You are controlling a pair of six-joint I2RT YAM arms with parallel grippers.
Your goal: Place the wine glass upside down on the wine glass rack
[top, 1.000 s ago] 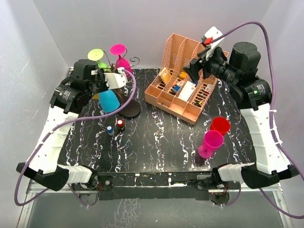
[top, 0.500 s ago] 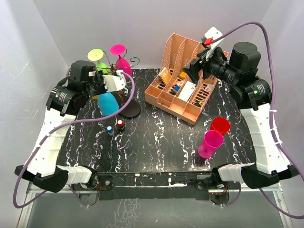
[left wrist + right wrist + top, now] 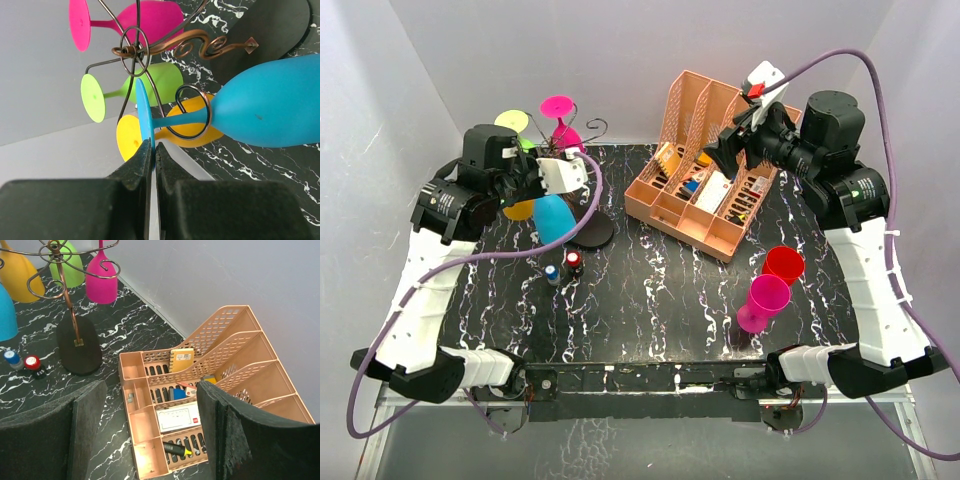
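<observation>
The wine glass rack (image 3: 592, 232) is a dark wire tree on a black oval base at the back left; its hub (image 3: 132, 47) and base (image 3: 77, 342) show in the wrist views. My left gripper (image 3: 153, 146) is shut on the foot of a blue wine glass (image 3: 280, 105), held bowl-down at the rack. The glass's stem sits inside a curled wire arm (image 3: 192, 117). From above, the left gripper (image 3: 542, 190) is just over the blue glass (image 3: 553, 215). Pink (image 3: 150, 20), green (image 3: 160, 82) and yellow (image 3: 187, 135) glasses hang inverted. My right gripper (image 3: 150, 390) is open and empty, high over the organiser (image 3: 720, 145).
A peach slotted file organiser (image 3: 710, 190) with stationery stands at the back right. A red glass (image 3: 783, 264) and a magenta glass (image 3: 765, 300) stand at the right. Two small bottles with blue (image 3: 552, 272) and red (image 3: 573, 259) caps stand near the rack base. White walls enclose the table.
My left gripper has shifted slightly towards the front and right with the blue glass. The hanging glasses on the rack have swung a little to the left. The right arm has barely moved.
</observation>
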